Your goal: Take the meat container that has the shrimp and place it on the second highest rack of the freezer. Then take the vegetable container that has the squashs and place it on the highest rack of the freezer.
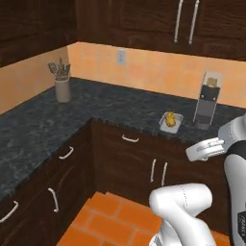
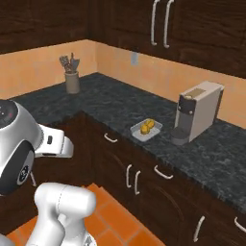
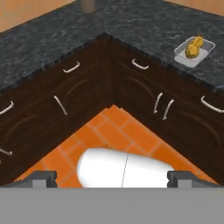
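**Squash tray sitting at counter edge, arm hanging back over floor**

Squash container [image 1: 171, 122] is lying on the dark counter [image 1: 43, 122], close to the front edge, a clear tray with yellow squash [image 3: 194, 47] inside. Coffee machine [image 2: 197, 111] is standing just beside it on the right, apart from it, back against the orange wall. Utensil holder [image 1: 62, 89] is standing well apart on the far left, near the corner, spoons sticking up. Wall outlet [image 1: 121, 57] is showing above the counter between them.

Gripper [image 3: 112, 179] is hanging over the orange floor tiles [image 3: 118, 135] in the corner of the L-shaped counter, well short of the tray. Fingers [image 3: 41, 178] are standing spread wide, holding nothing.

Counter around the tray is lying bare to the left and behind. Drawer handles [image 1: 129, 139] and paired cabinet door handles [image 3: 162, 105] are running below the counter edge. Upper cabinets [image 2: 192, 29] are hanging over the counter behind the coffee machine. Shrimp container: cannot tell where
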